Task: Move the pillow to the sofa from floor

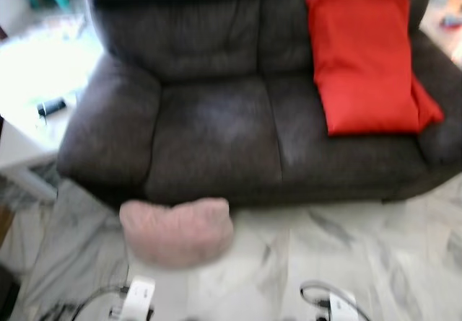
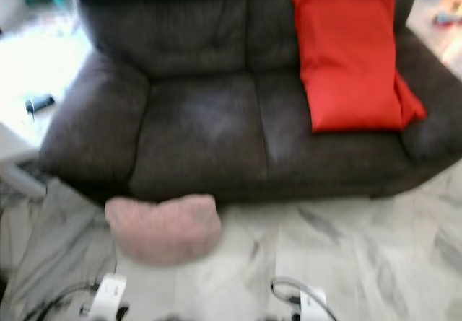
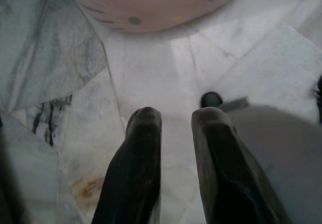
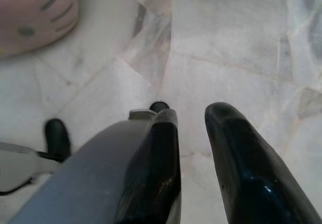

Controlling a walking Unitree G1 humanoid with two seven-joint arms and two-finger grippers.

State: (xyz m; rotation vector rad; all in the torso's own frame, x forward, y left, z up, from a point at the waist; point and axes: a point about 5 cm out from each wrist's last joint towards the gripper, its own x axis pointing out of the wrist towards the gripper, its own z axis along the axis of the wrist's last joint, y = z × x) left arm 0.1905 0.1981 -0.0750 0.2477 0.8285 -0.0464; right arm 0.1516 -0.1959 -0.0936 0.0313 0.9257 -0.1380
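Pink and soft, the small plush pillow (image 1: 177, 231) lies on the pale marble floor (image 1: 346, 249), right against the front edge of the dark grey fabric sofa (image 1: 216, 133), below its left seat cushion. I judge that I am in the approach step: nothing is picked up yet, and the head views are blurred.

Both my arms hang low in front of me, wrists pointing down at the tiles. My left gripper (image 3: 176, 128) hovers above the bare floor just short of the pillow, its two black fingers a little apart with nothing between them. My right gripper (image 4: 191, 128) hangs further to the right, well clear of the pillow, fingers likewise parted and empty.

Next, I think I must close in and bend lower, bring the left gripper onto the near edge of the pillow, and pinch a fold of its soft cover. Then I need to lift it over the seat front and set it on the free left cushion. A large red rectangular cushion (image 1: 364, 58) already leans against the backrest on the right side.
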